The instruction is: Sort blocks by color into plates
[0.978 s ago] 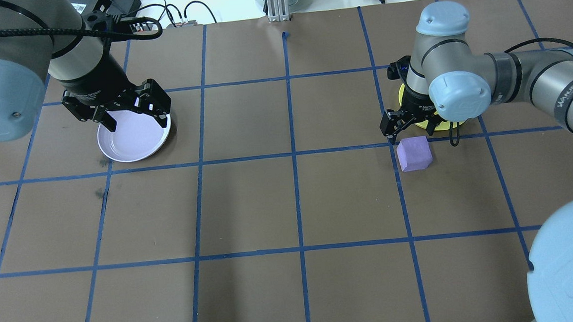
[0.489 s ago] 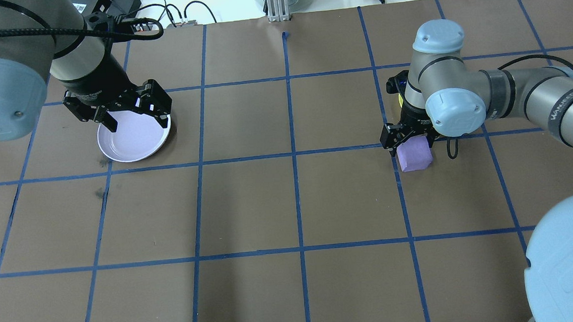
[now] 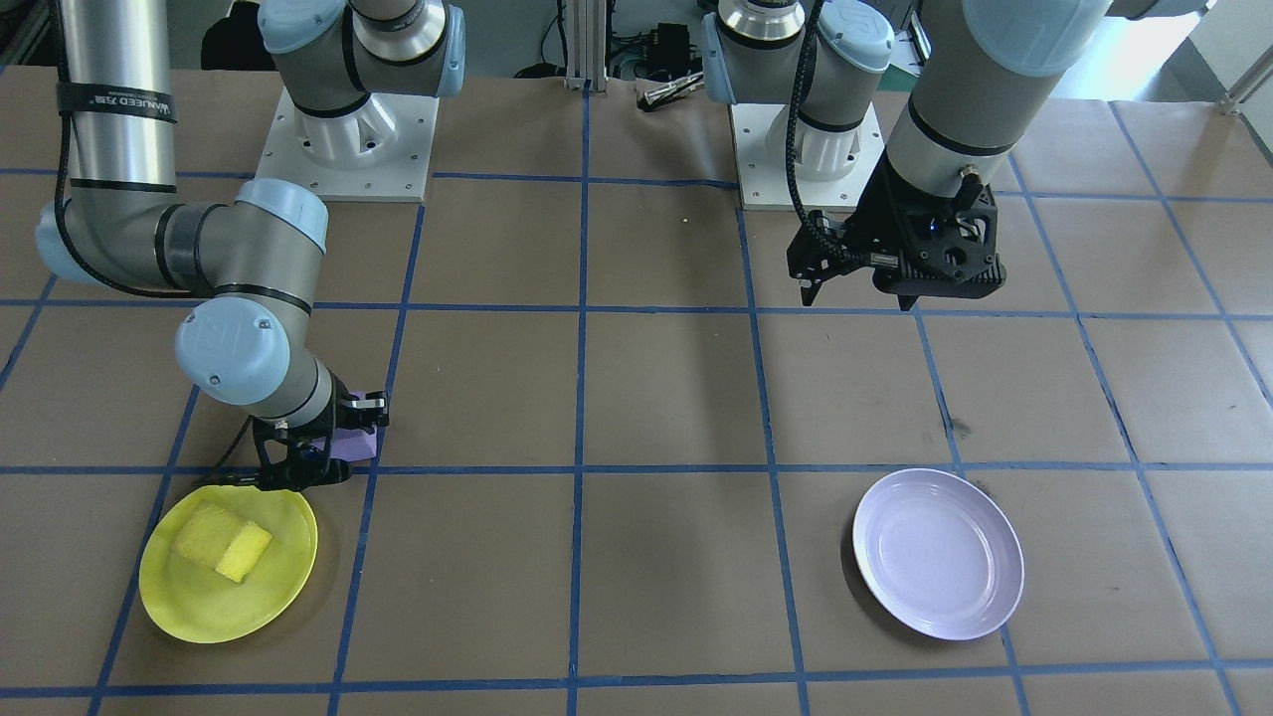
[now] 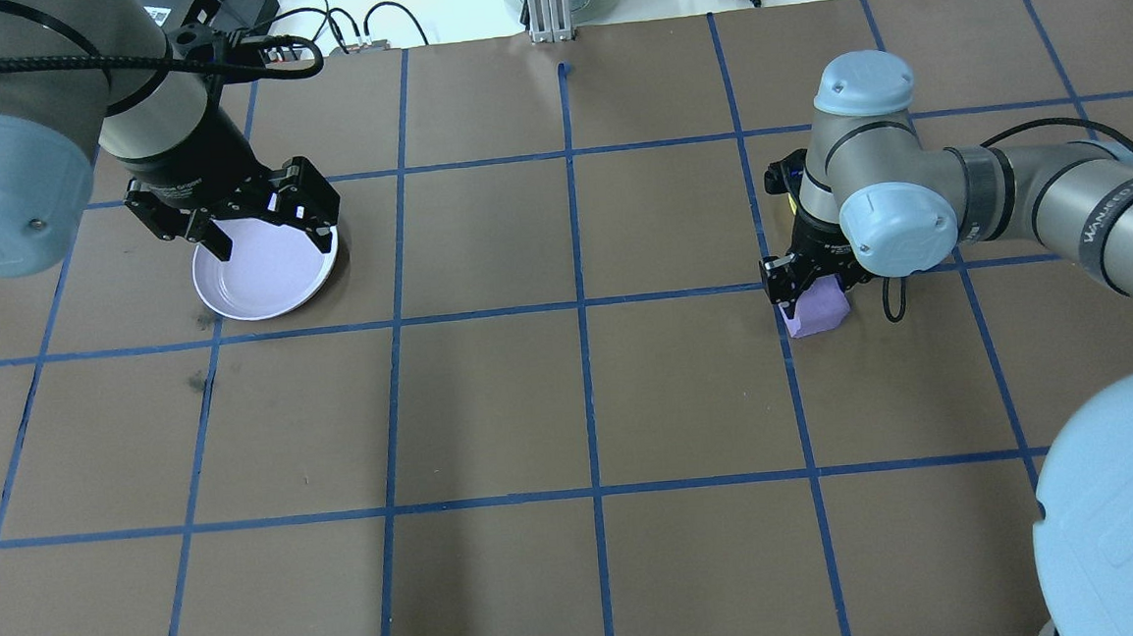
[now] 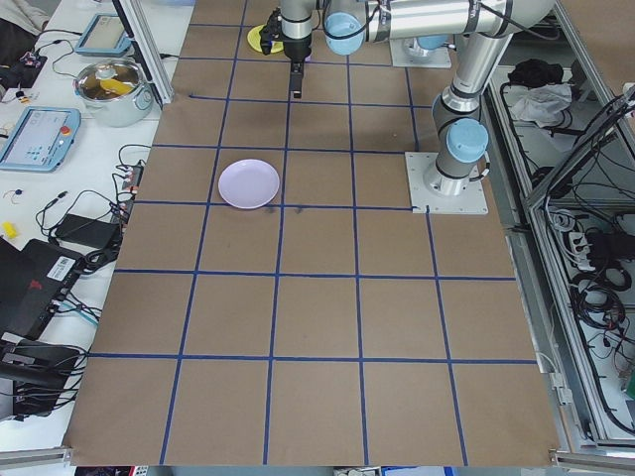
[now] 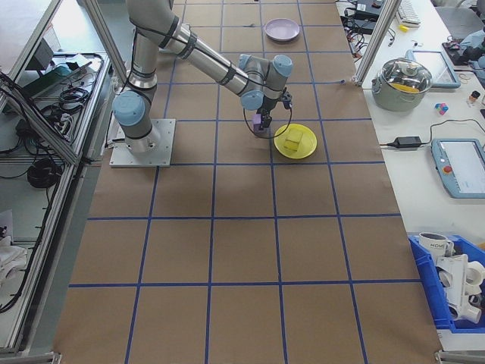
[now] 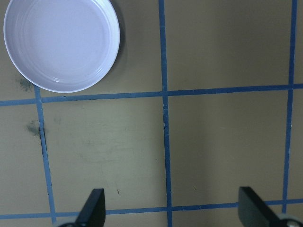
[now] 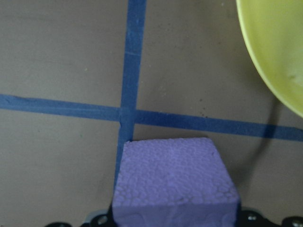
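The right gripper is down at the table with its jaws set on either side of the lavender block, gripping it. The right wrist view shows that block's pebbled foam face, its corner over a crossing of blue tape lines, with the curved rim of the yellow plate just beyond. In the front-facing view the yellow plate carries the rough yellow block inside it, near the lavender one. The left gripper hangs above the table with its jaws spread wide and nothing between them, clear of the lavender plate. The right arm's band reads "WANEED" in white, followed by characters too small to read.
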Available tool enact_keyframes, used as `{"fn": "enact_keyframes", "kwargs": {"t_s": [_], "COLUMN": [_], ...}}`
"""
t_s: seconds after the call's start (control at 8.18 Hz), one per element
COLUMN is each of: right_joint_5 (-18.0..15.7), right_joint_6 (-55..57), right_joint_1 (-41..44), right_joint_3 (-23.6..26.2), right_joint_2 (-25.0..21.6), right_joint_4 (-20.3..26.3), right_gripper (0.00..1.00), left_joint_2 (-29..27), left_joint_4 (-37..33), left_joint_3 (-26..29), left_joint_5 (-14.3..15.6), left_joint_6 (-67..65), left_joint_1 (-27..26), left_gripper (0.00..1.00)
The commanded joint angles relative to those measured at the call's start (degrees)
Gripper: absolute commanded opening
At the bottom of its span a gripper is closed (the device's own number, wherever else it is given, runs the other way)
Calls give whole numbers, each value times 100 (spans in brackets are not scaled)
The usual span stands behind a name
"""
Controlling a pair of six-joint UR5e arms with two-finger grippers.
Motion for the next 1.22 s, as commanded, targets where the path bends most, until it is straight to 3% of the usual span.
{"fn": "enact_keyframes", "kwargs": {"t_s": [0.0,0.12,0.37,0.49,0.73,0.98,1.1], "right_joint_5": [216,566,639,1083,1281,1290,1125], "right_joint_6": [404,537,1404,1826,2626,3400,3439], "right_joint_1": [104,470,1550,1972,2641,3213,3468], "right_joint_3": [-141,-159,-298,-474,-939,-1780,-2072], "right_joint_2": [-131,-262,-290,-255,-141,751,1121], "right_joint_4": [43,35,-44,-71,-132,-465,-466], "right_gripper": [27,27,27,27,28,32,33], "left_joint_2": [8,0,0,-9,-9,-9,-9], "left_joint_4": [0,0,0,0,0,0,0], "left_joint_3": [0,0,0,0,0,0,0], "left_joint_5": [3,3,3,3,3,3,3], "left_joint_6": [0,0,0,9,9,9,9], "left_joint_1": [0,0,0,0,0,0,0], "left_gripper": [100,100,100,100,100,100,100]}}
